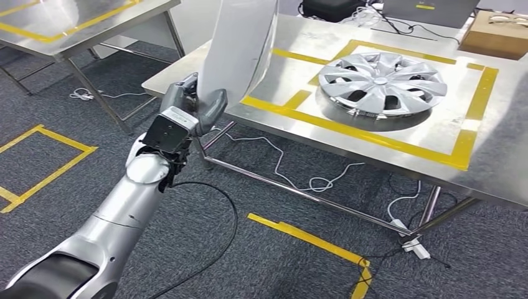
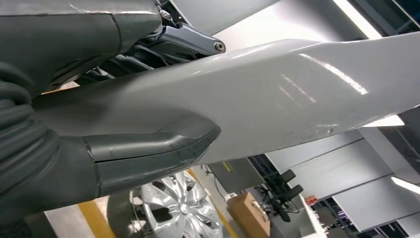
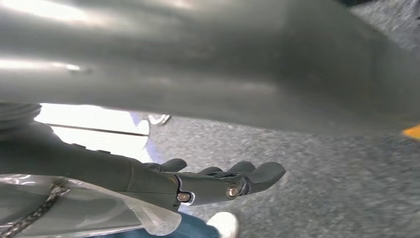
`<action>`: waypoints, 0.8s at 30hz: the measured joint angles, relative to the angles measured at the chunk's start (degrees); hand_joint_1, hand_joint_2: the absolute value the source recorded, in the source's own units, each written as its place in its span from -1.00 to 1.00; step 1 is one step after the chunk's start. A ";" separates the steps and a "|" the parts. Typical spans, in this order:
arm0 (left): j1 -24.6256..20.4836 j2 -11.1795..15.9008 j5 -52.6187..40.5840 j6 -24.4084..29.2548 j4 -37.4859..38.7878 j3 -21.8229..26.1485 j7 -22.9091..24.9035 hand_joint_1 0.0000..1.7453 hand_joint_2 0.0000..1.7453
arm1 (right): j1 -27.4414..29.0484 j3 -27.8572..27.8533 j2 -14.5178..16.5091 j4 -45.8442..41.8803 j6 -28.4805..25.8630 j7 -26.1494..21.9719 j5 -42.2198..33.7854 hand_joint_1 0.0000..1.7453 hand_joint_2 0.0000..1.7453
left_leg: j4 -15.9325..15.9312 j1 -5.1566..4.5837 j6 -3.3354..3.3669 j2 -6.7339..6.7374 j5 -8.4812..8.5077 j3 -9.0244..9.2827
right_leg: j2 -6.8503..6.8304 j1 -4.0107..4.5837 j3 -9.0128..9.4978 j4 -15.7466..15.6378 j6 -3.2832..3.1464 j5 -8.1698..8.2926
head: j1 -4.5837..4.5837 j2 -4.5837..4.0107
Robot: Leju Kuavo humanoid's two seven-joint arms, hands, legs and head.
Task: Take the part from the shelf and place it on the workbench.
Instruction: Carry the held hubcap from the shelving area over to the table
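While the left hand (image 1: 187, 109) grips the white part (image 1: 240, 50), the workbench (image 1: 299, 99) lies just beyond it.

Nearest, the left arm reaches forward, its thumb and fingers clamped on the part's lower end; the long axis rises steeply from the hand, leaning over the bench's near edge. The right hand (image 3: 218, 181) holds nothing, fingers loosely extended above grey carpet. Farther off, a silver wheel cover (image 1: 382, 82) already sits inside the yellow tape outline (image 1: 373, 134), so lowering the part likely means tipping it forward and rightward.
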 joint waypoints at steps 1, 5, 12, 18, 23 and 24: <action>0.21 0.04 0.01 -0.03 0.01 0.01 0.01 1.00 1.00 | -0.01 0.00 0.00 0.00 0.01 0.02 0.01 -1.00 -1.00 | 3.09 0.08 -0.11 0.00 -0.44 -2.12 | 0.06 0.00 0.35 0.00 -0.05 -0.28 | 0.00 0.00; 0.50 0.13 0.01 -0.10 0.03 0.02 0.02 1.00 1.00 | 0.16 0.00 0.00 0.01 0.02 0.05 0.09 -1.00 -1.00 | -3.17 0.12 0.34 -0.01 7.12 -1.75 | 0.36 0.02 2.10 -0.01 0.25 -1.66 | 0.01 0.00; 0.12 0.05 0.03 -0.34 -0.02 0.10 0.02 1.00 1.00 | -0.10 0.00 -0.02 0.01 -0.04 -0.01 0.38 -1.00 -1.00 | -12.19 -0.04 1.98 -0.13 8.56 2.38 | 0.25 0.11 2.05 0.93 2.31 -3.86 | 0.17 0.00; 0.37 -0.08 0.05 -0.66 -0.03 0.10 0.05 1.00 1.00 | 0.03 0.00 -0.01 0.00 -0.16 -0.03 0.51 -1.00 -1.00 | -12.46 -0.08 2.71 -0.14 7.47 3.55 | 0.13 0.01 -9.08 17.59 2.85 -7.96 | 0.33 0.00; 0.13 -0.09 0.21 -0.93 0.03 0.10 0.10 1.00 1.00 | -0.08 0.00 -0.08 0.00 -0.36 -0.08 0.61 -1.00 -1.00 | -12.36 -0.31 1.78 -0.21 5.79 5.60 | -0.08 0.20 -2.35 1.39 2.18 1.31 | 0.41 0.00; 0.04 -0.09 0.22 -0.95 0.04 0.10 0.11 1.00 1.00 | -0.11 0.00 -0.09 0.00 -0.35 -0.09 0.61 -1.00 -1.00 | -12.36 -0.38 1.52 -0.20 5.66 5.60 | -0.06 0.31 -1.83 0.65 1.95 0.91 | 0.37 0.00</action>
